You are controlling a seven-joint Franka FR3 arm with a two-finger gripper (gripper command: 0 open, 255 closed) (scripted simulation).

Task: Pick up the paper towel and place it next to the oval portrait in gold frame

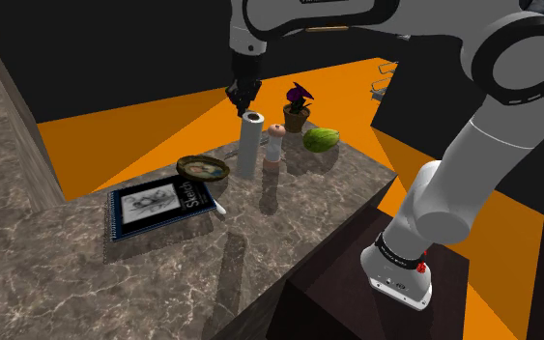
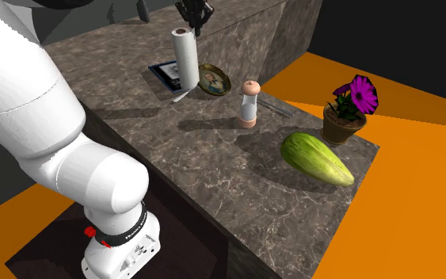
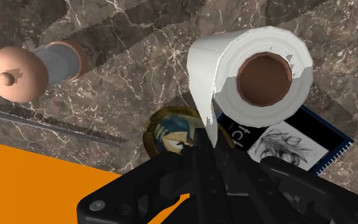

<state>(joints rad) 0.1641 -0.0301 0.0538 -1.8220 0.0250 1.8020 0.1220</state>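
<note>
Closest to us, our gripper (image 3: 199, 143) hovers closed and empty above the upright paper towel (image 1: 251, 145) — oval portrait (image 1: 203, 169) just beside it at nine o'clock, shoulder view. Approach step, we judge — next: open, descend.

White arm (image 1: 472, 174) reaching far forward, wrist turned down, black pincer (image 1: 242, 106) vertical, fingers (image 3: 199, 149) pressed together

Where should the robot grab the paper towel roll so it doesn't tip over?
Probably near the top, squeezing its round sides and coming straight down. The paper towel stands upright, and the hand hangs close above its top. The oval portrait and sketchbook crowd its foot, so there is little room low down.
</note>
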